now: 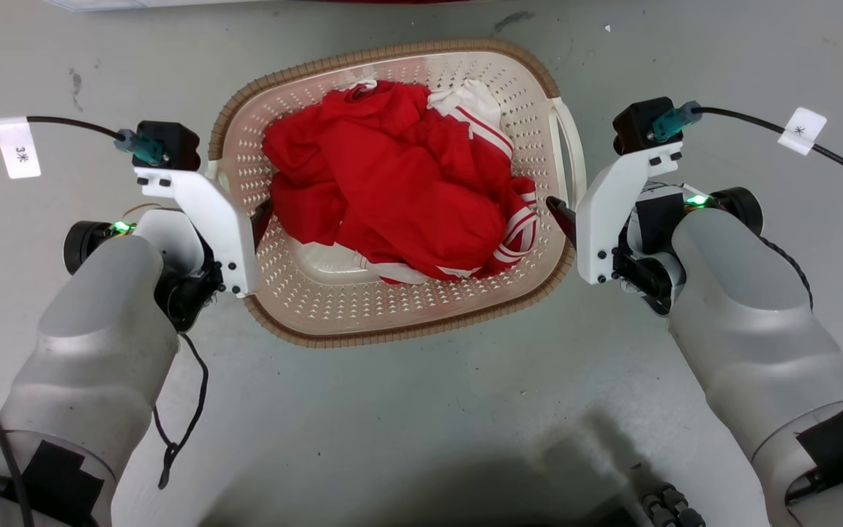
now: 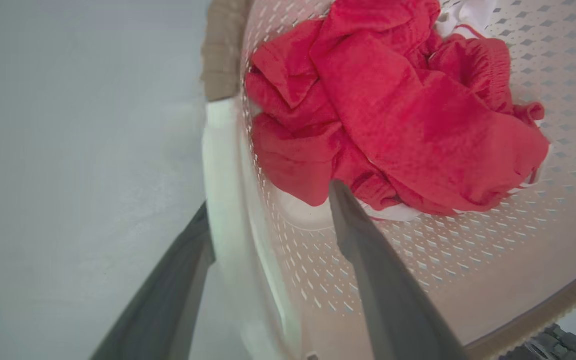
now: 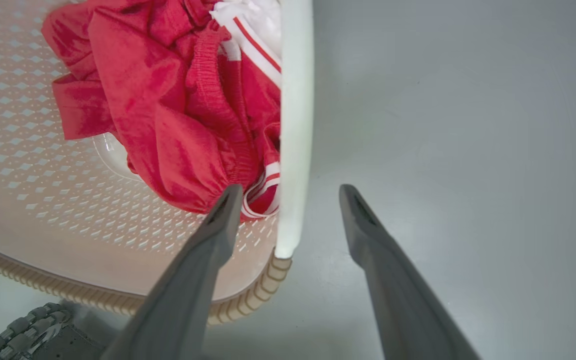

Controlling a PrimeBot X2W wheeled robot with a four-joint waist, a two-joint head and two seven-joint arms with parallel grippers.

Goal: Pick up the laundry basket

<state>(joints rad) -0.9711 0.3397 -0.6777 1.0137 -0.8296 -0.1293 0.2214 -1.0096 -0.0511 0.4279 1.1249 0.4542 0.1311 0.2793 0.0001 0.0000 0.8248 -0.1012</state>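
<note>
The laundry basket (image 1: 363, 333) stands on the grey floor, cream with perforated walls and a brown woven-look rim, holding crumpled red and white clothes (image 1: 392, 183). My left gripper (image 1: 257, 219) is at its left side. In the left wrist view it (image 2: 269, 197) is open and straddles the white left handle (image 2: 223, 165), with one finger outside and one inside the basket wall (image 2: 418, 260). My right gripper (image 1: 562, 216) is at the right side. In the right wrist view it (image 3: 289, 192) is open around the near end of the white right handle (image 3: 295, 100), one finger over the basket wall (image 3: 43, 200).
Grey floor (image 1: 421, 424) lies all round the basket. Black cables with white tags (image 1: 17, 146) (image 1: 802, 130) run from both wrists. My dark base (image 1: 656, 505) and its shadow are at the bottom edge. A pale object (image 1: 99, 4) lies at the top left edge.
</note>
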